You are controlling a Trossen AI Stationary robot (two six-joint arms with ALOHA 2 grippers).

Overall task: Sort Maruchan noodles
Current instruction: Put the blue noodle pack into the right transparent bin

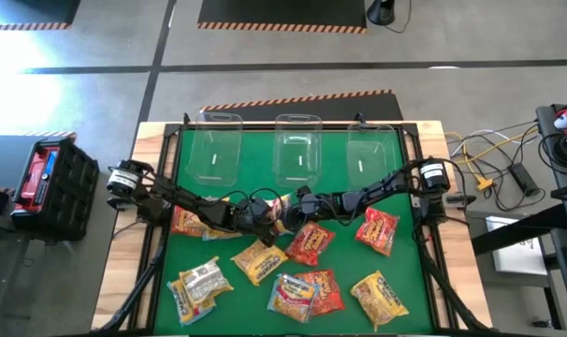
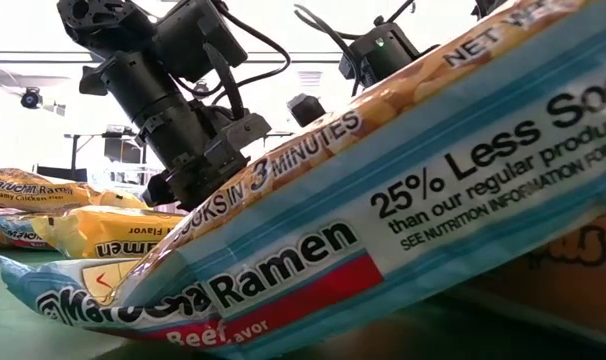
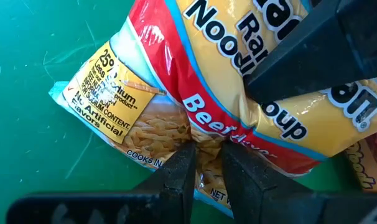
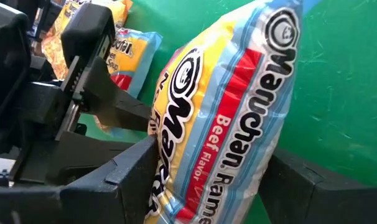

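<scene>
both grippers are meeting mid-table on one beef packet (image 4: pixel 226 118): left gripper (image 3: pixel 204 165) is pinching its edge, right gripper (image 4: pixel 207 174) is straddling its width. one arm should be releasing before lifting toward the bins (image 1: pixel 298 150).

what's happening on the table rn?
Both arms meet mid-table over one beef-flavor ramen packet. The left gripper is shut, pinching the packet's edge; the right gripper straddles its width, fingers on both sides. Other ramen packets lie scattered on the green mat. The three clear bins at the far edge look empty.
</scene>
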